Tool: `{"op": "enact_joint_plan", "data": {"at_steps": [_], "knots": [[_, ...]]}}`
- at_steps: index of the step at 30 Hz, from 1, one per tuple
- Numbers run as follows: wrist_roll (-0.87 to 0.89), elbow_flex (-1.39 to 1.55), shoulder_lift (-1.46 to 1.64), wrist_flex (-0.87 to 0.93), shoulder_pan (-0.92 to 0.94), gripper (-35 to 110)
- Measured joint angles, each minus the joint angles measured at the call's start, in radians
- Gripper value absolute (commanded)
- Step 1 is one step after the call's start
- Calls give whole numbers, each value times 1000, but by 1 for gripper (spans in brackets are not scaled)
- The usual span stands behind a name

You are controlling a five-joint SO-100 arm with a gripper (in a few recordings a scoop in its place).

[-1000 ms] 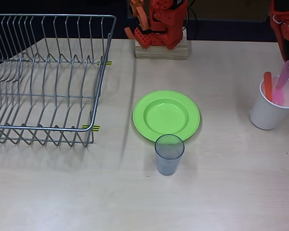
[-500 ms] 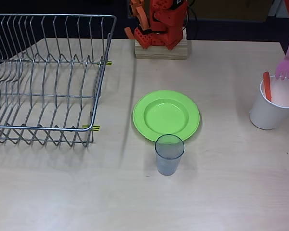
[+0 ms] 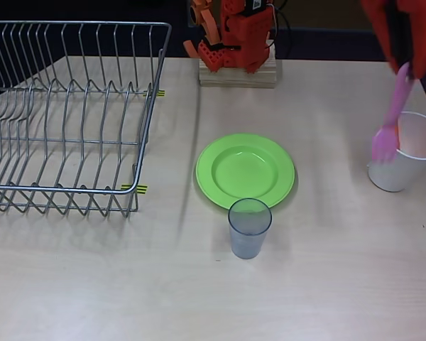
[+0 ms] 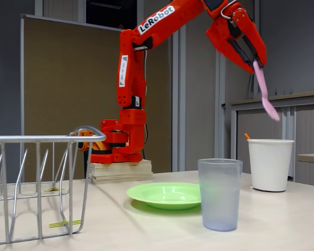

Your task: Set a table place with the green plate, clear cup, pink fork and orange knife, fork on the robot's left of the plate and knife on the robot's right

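The green plate (image 3: 245,170) (image 4: 166,194) lies at the table's middle. The clear cup (image 3: 250,227) (image 4: 219,193) stands upright just in front of it, touching or nearly touching its rim. High above the table's right side, my gripper (image 3: 405,67) (image 4: 255,59) is shut on the handle of the pink fork (image 3: 389,122) (image 4: 265,92), which hangs tines down, clear of the white paper cup (image 3: 406,158) (image 4: 270,163). In the fixed view the orange knife's tip (image 4: 247,136) pokes out of that paper cup.
A wire dish rack (image 3: 71,114) (image 4: 39,178) takes up the left side of the table. The arm's base (image 3: 236,39) (image 4: 115,149) sits on a wooden block at the back. Bare tabletop lies on both sides of the plate.
The gripper has pulled the pink fork up out of the white paper cup and carried it a little left in the overhead view. Plate and clear cup have not moved.
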Motion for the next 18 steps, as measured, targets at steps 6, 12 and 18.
{"op": "enact_joint_plan", "data": {"at_steps": [6,12,18], "knots": [[-74,345,46,-250,118,0],[-18,710,150,-500,155,0],[9,943,221,-698,149,0]]}}
